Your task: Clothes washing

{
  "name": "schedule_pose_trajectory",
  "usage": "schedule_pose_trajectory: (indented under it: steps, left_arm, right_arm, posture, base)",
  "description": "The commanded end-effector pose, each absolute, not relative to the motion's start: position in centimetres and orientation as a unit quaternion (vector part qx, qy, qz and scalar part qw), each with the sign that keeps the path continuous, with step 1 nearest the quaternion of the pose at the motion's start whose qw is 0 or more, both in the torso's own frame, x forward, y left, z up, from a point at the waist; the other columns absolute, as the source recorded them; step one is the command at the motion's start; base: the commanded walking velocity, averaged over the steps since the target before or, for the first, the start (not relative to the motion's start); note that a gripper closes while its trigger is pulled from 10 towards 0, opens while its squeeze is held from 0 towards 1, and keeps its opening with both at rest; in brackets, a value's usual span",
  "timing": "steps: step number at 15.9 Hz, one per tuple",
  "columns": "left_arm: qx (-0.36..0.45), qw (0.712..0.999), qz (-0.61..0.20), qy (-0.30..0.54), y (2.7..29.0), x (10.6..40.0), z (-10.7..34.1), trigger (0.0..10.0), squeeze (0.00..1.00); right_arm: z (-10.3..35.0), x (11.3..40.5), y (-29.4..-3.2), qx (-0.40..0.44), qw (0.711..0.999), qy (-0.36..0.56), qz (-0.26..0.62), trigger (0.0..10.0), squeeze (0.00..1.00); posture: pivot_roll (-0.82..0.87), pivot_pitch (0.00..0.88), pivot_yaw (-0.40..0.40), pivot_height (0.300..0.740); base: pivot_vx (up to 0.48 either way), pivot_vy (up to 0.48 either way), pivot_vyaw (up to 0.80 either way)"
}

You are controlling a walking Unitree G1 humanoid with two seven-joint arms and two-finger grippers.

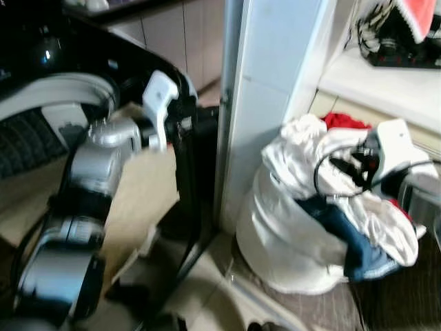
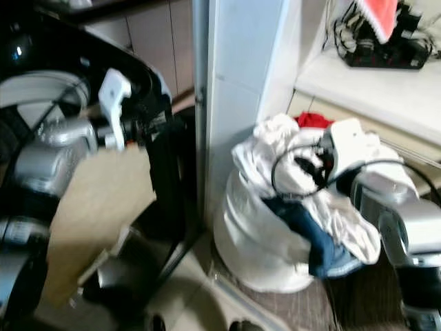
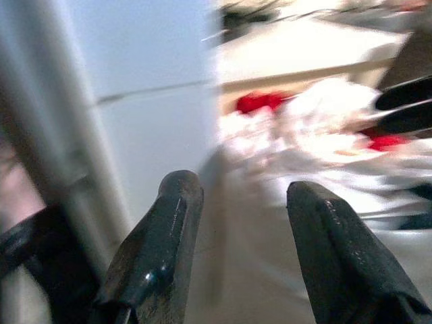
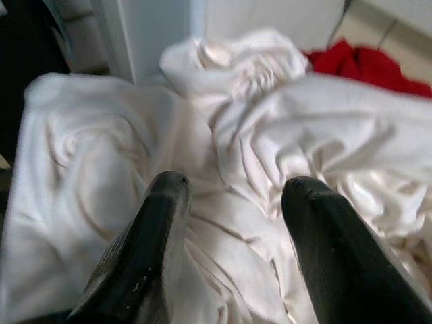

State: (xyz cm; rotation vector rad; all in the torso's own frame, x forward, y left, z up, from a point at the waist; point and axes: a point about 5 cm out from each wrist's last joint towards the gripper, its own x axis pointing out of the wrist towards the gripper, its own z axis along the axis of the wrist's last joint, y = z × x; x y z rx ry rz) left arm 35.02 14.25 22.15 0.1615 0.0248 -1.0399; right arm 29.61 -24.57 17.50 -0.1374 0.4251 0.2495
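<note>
A heap of laundry fills a white bag [image 1: 275, 241] on the floor to the right of a white panel. It holds white garments [image 1: 296, 158], a red piece [image 1: 344, 122] at the back and blue denim [image 1: 351, 234] low on the right side. My right gripper [image 1: 344, 165] reaches in from the right. In the right wrist view it [image 4: 235, 182] is open just above crumpled white cloth [image 4: 243, 128], with nothing between its fingers. My left gripper [image 1: 196, 124] is raised beside the black washer frame, left of the panel. It [image 3: 243, 185] is open and empty, facing the pile.
The washing machine's dark front [image 1: 41, 55] and grey drum rim [image 1: 55, 89] are at upper left. The tall white panel [image 1: 262, 89] stands between the washer and the bag. A white shelf [image 1: 393, 76] with black gear and a red-white cloth [image 1: 424, 14] sits at upper right.
</note>
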Motion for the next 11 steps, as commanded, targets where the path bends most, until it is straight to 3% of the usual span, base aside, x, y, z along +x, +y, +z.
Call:
schedule_pose_trajectory:
  steps: [1,5,7,9,10,11]
  left_arm:
    - [0.073,0.817,-0.572,-0.003,12.5,32.9,23.5,10.0,0.0]
    - [0.047,0.781,-0.623,0.014,10.9,30.0,23.2,10.0,0.0]
    - [0.037,0.773,-0.632,0.029,10.1,28.9,22.7,10.0,0.0]
    - [0.023,0.779,-0.626,0.031,9.6,28.4,22.6,10.0,0.0]
    - [0.018,0.782,-0.622,0.03,9.3,28.3,22.4,10.0,0.0]
    - [0.01,0.789,-0.614,0.021,9.0,28.2,22.3,10.0,0.0]
  right_arm:
    - [17.1,29.8,-25.2,-0.053,0.966,0.225,0.119,10.0,1.0]
    - [16.3,29.5,-24.4,-0.018,0.953,0.236,0.189,10.0,1.0]
    - [15.2,29.0,-23.8,-0.028,0.937,0.262,0.23,10.0,0.0]
    - [14.0,29.0,-24.6,-0.07,0.931,0.289,0.21,10.0,0.0]
    - [13.7,29.1,-24.8,-0.072,0.932,0.291,0.203,4.9,0.0]
    - [13.4,29.3,-25.1,-0.069,0.935,0.29,0.194,2.5,0.0]
  posture:
    - [-0.12,0.059,0.0,0.74]
    - [-0.11,0.06,-0.005,0.74]
    - [-0.12,0.061,-0.006,0.74]
    - [-0.12,0.062,-0.008,0.74]
    - [-0.11,0.062,-0.008,0.74]
    - [-0.12,0.062,-0.004,0.74]
  base:
    - [0.0,0.0,0.0]
    - [0.0,0.0,0.0]
    - [0.0,0.0,0.0]
    - [0.0,0.0,0.0]
    - [0.0,0.0,0.0]
    - [0.0,0.0,0.0]
